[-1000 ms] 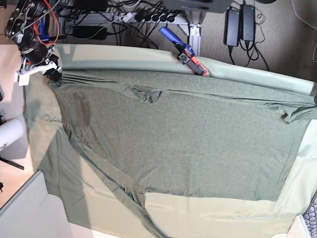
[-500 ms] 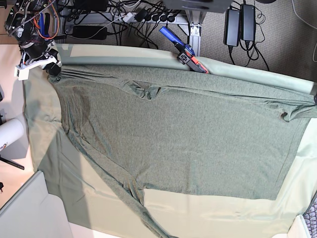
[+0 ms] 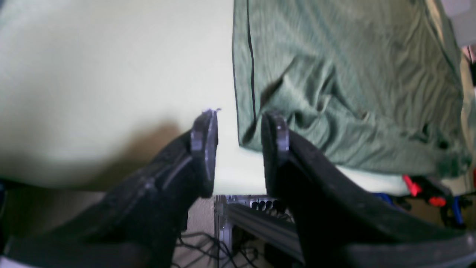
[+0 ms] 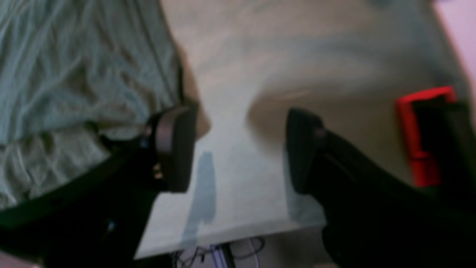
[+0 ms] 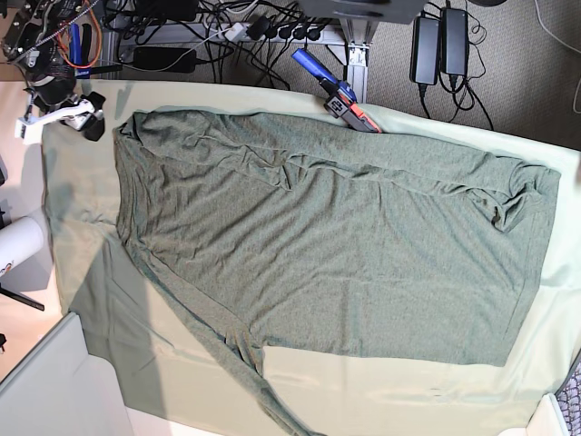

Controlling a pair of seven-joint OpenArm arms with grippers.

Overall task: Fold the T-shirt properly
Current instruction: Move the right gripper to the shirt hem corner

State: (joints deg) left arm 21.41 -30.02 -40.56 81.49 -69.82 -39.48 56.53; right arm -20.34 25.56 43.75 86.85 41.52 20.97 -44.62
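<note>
Since both claws stand clear of the cloth, we catalogue the scene from largest item to smallest.

Table cloth (image 5: 82, 272): pale mint green, covering the whole work surface; bare strips show at the left, bottom and right of the base view.

T-shirt (image 5: 336, 245): dark heathered olive knit, spread across the middle of the base view; its upper edge is rumpled into long diagonal folds, a bunched corner sits at the right, and one sleeve trails toward the bottom centre. A hemmed edge with a dark seam line shows in the left wrist view (image 3: 334, 74).

Right gripper (image 4: 240, 149): fingers spread, nothing between them; it hangs over bare cloth at the table's edge, the shirt at its left in the wrist view. In the base view it sits at the upper left (image 5: 86, 113).

Left gripper (image 3: 238, 149): fingers apart, holding nothing, just beside the shirt's hem corner.

Step in hand, our judgement: the shirt needs regrasping. We would take a clean edge, not a wrinkle, pinch only shirt fabric and none of the table cloth, and smooth the rumpled upper edge before folding.
</note>
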